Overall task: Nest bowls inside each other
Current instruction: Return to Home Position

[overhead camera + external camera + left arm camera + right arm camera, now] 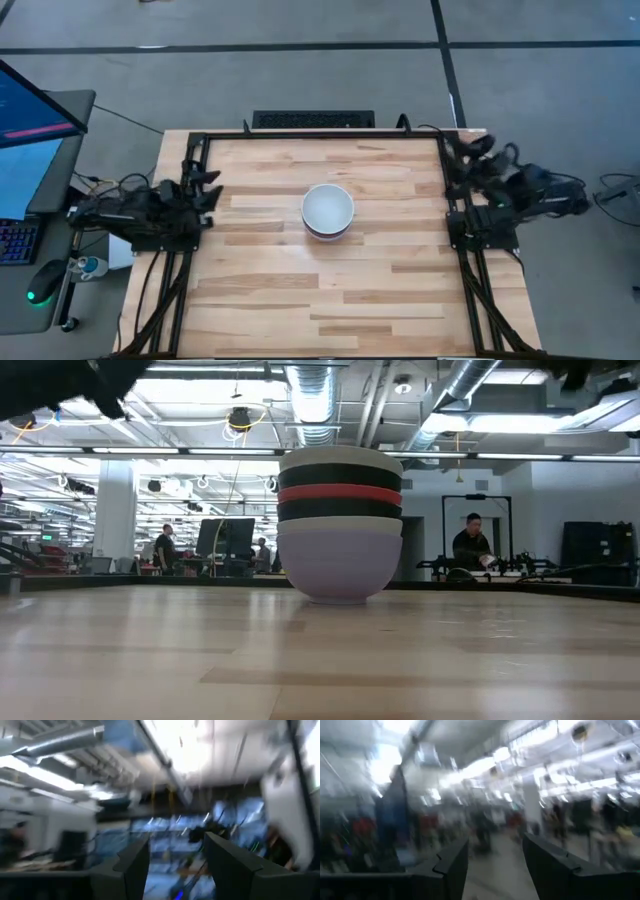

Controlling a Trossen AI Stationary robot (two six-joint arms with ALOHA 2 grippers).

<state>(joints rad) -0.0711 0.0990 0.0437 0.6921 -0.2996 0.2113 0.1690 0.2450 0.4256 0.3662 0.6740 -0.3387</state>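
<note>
The bowls (pixel 328 211) stand nested in one stack near the middle of the table. In the low view the stack (pixel 340 525) shows a pale lavender bowl at the bottom resting on the wood, then black, red, black and white rims above. My left gripper (pixel 174 865) is open at the table's left edge, pointing into the room. My right gripper (pixel 495 865) is open at the table's right edge, also facing away. Both arms (pixel 160 210) (pixel 495 195) are folded back, far from the stack.
The wooden table (pixel 330 300) is framed by black rails. A keyboard (pixel 312 120) lies beyond the far edge. A monitor, keyboard and mouse (pixel 40 285) sit left of the table. People (pixel 470 545) stand in the room behind.
</note>
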